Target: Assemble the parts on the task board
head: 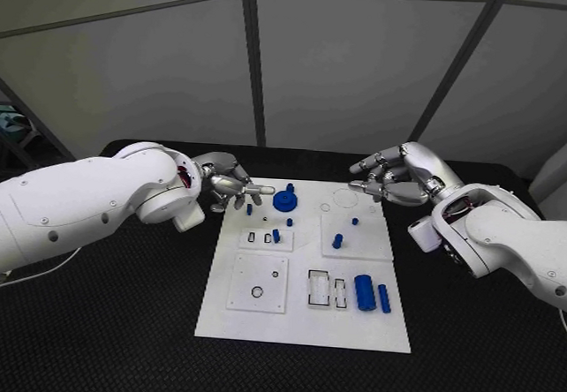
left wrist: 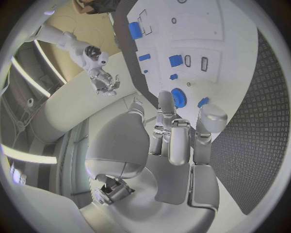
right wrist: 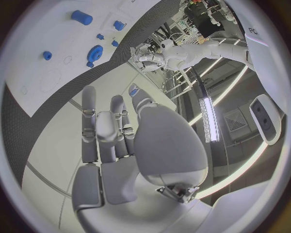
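White board, blue parts, both hands empty above the far edge

White and flat, the task board (head: pixel 306 312) lay in the middle of the black table (head: pixel 111 328), its long side running away from the robot. Blue parts sat scattered over it: a round gear-like piece (head: pixel 285 200) near the far left corner, a small peg (head: pixel 248 209) just beside it, another peg (head: pixel 323 208) toward the middle, a short upright piece (head: pixel 338 241) on the right-hand raised plate, and two cylinders (head: pixel 365 292) lying side by side near the right edge, closer to the robot.

The left hand (head: pixel 233 190) hovered over the board's far left corner, just beside the gear-like piece, fingers loosely apart and holding nothing; the left wrist view showed its fingers (left wrist: pixel 176 141) extended toward the gear (left wrist: pixel 178 97) without touching it.

The right hand (head: pixel 389 177) hung above the far right corner, fingers spread and empty. In the right wrist view its fingers (right wrist: pixel 106 131) were partly bent, one curled well in, well clear of the board
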